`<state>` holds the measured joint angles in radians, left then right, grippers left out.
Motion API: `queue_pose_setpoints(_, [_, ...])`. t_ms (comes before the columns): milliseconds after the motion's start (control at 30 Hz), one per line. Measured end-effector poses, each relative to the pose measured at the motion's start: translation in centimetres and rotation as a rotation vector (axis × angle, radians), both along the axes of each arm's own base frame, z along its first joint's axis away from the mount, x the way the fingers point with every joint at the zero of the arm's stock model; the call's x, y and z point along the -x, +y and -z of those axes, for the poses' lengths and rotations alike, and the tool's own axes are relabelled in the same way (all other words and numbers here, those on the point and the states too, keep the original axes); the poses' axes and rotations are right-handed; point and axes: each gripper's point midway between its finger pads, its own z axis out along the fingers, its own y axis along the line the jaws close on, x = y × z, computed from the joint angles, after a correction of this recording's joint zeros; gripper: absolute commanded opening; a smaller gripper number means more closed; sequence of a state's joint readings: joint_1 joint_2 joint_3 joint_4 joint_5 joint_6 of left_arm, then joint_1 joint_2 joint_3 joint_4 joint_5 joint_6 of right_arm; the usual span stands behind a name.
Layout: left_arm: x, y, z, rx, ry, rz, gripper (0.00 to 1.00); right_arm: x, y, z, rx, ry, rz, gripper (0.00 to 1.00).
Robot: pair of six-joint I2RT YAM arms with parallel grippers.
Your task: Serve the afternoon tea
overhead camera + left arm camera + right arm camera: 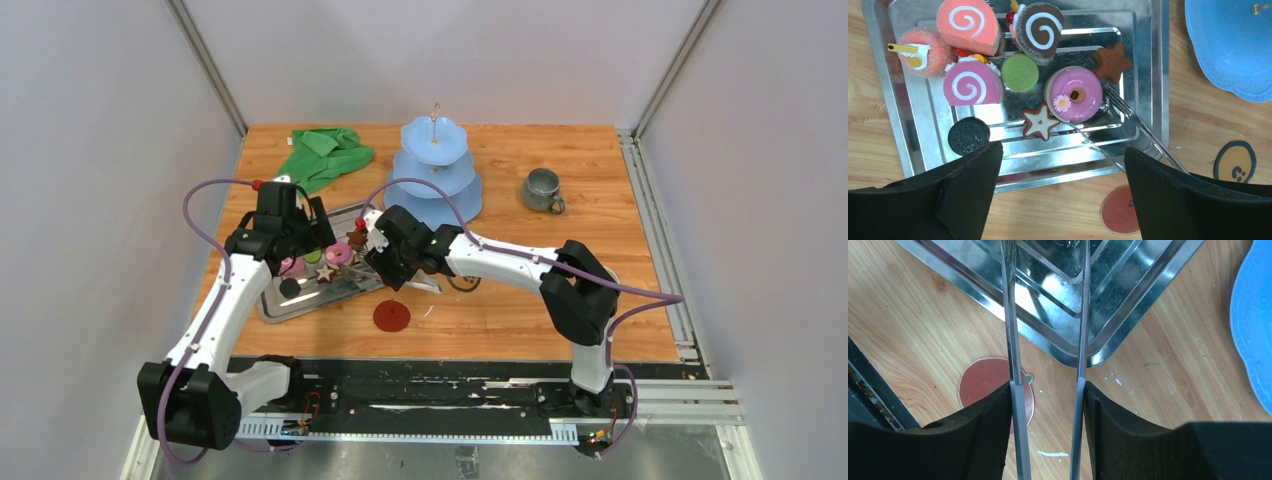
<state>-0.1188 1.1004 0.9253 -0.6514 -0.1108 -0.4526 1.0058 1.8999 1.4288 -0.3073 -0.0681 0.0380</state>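
Top external view: both arms bend over a steel tray (275,303) on the left of the desk (629,332).
Green cloth (325,152): crumpled at the far left, apart from the tray.
Left end effector (1060,165): spread wide, holding nothing, hanging over the tray's far left part.
Sweets: all on the tray, namely swirl rolls (971,85), a green disc (1020,72), a black disc (968,135), star biscuits (1040,121) and a pink doughnut (1075,93).
Right end effector (1048,397): pinching the tongs (1010,330), one finger against each arm; the arms stand apart and their tips reach beside the doughnut.
Red coaster (392,316): on the desk just near of the tray, nothing on it.
Blue tiered stand (433,170): beyond the tray to the right; its tiers look bare.
Grey-green mug (541,189): upright on the desk, right of the stand; a white mug cannot be made out.
Progress: barely begun, by the look of it. No sweet is on the stand, only the doughnut's edge is between the tong tips, and the mug is on no coaster.
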Motion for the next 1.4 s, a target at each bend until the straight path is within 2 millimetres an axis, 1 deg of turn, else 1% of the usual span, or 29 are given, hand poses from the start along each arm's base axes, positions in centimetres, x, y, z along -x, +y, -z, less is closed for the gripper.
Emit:
queue_pose_setpoints(133, [0.0,0.0,-0.2,0.001,-0.006,0.000,0.96,-0.4,0.6,0.2,-0.002,-0.003,-0.001,0.50])
queue_pose_setpoints(300, [0.0,0.0,-0.2,0.001,-0.007,0.001,0.96,-0.5,0.8,0.5,0.000,-0.003,-0.003,0.37])
queue_pose_setpoints(433, [0.0,0.0,-0.2,0.000,-0.008,0.001,0.96,-0.6,0.8,0.5,0.000,-0.006,-0.003,0.23])
queue_pose_setpoints(467, [0.0,0.0,-0.2,0.001,-0.009,0.001,0.96,-0.6,0.8,0.5,0.000,-0.006,-0.003,0.17])
queue_pose_setpoints(500, [0.0,0.0,-0.3,0.001,-0.009,0.001,0.96,-0.6,0.8,0.5,0.000,-0.006,-0.003,0.13])
queue_pose_setpoints(533, [0.0,0.0,-0.3,0.001,-0.010,0.001,0.96,-0.6,0.8,0.5,0.000,-0.006,-0.003,0.06])
queue_pose_setpoints(567, [0.0,0.0,-0.3,0.001,-0.011,0.001,0.96,-0.6,0.8,0.5,-0.001,-0.007,-0.003,0.02])
queue_pose_setpoints(800, [0.1,0.0,-0.3,-0.001,-0.011,0.003,0.96,-0.2,0.0,-0.2,-0.006,-0.014,0.000,0.01])
queue_pose_setpoints(1033, [0.0,0.1,-0.6,-0.008,-0.018,0.007,0.96,0.5,-1.5,-2.6,-0.035,-0.045,0.010,0.01])
queue_pose_setpoints(1200, [-0.5,0.5,-2.2,-0.012,-0.055,0.000,0.96,1.4,-3.4,-4.5,-0.058,-0.071,0.020,0.01])
queue_pose_setpoints(1333, [-0.8,0.8,-4.0,-0.019,-0.094,-0.004,0.96,2.4,-5.4,-5.8,-0.067,-0.085,0.037,0.01])
queue_pose_setpoints(1400, [-0.9,0.9,-4.8,-0.022,-0.114,-0.006,0.96,2.5,-6.7,-6.4,-0.071,-0.090,0.059,0.01])
